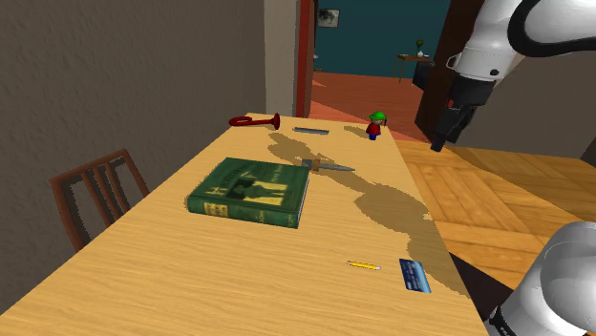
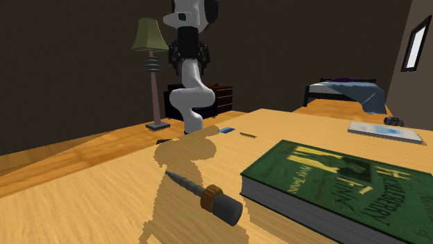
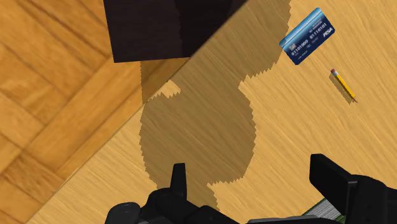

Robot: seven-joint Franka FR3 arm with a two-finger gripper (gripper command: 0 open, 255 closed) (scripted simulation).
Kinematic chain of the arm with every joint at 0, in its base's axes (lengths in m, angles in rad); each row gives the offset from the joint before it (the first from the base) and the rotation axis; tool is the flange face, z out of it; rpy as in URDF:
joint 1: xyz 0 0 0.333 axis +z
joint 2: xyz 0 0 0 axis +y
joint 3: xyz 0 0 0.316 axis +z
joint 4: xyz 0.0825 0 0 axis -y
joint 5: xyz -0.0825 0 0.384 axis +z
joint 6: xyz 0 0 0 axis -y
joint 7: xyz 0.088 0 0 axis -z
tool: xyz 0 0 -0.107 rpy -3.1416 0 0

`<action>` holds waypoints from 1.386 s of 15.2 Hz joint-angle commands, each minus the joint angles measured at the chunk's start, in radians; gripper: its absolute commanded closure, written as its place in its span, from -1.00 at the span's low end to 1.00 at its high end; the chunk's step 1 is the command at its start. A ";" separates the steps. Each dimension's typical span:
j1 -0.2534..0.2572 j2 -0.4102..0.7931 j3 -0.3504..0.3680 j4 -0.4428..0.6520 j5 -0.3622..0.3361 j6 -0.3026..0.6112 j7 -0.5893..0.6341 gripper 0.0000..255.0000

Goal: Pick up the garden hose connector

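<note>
In the shoulder view the gripper (image 1: 439, 139) hangs high near the edge of the table (image 1: 143, 286) on that view's right, well apart from the hose connector (image 1: 325, 165). This is most likely the small piece with a brown collar and a grey pointed end, lying on the table just beyond the green book (image 1: 250, 191). In the second exterior view the connector (image 2: 211, 199) lies close to the camera, flat on its side. It has a dark round body, a brownish ring and a ribbed grey tip that points toward the arm (image 2: 189, 97), and the book (image 2: 333, 184) is just beside it. In the wrist view the two fingers (image 3: 331, 175) stand apart with nothing between them, and they look down on a blue card (image 3: 307, 36) and a pencil (image 3: 343, 84). To reach well, the hand should travel across the table past the book. It should then turn so the fingers close across the thick dark body, not the tapered tip, and come down clear of the book.
</note>
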 commanded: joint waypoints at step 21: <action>0.107 0.754 -0.195 0.348 0.076 0.343 -0.516 -1.00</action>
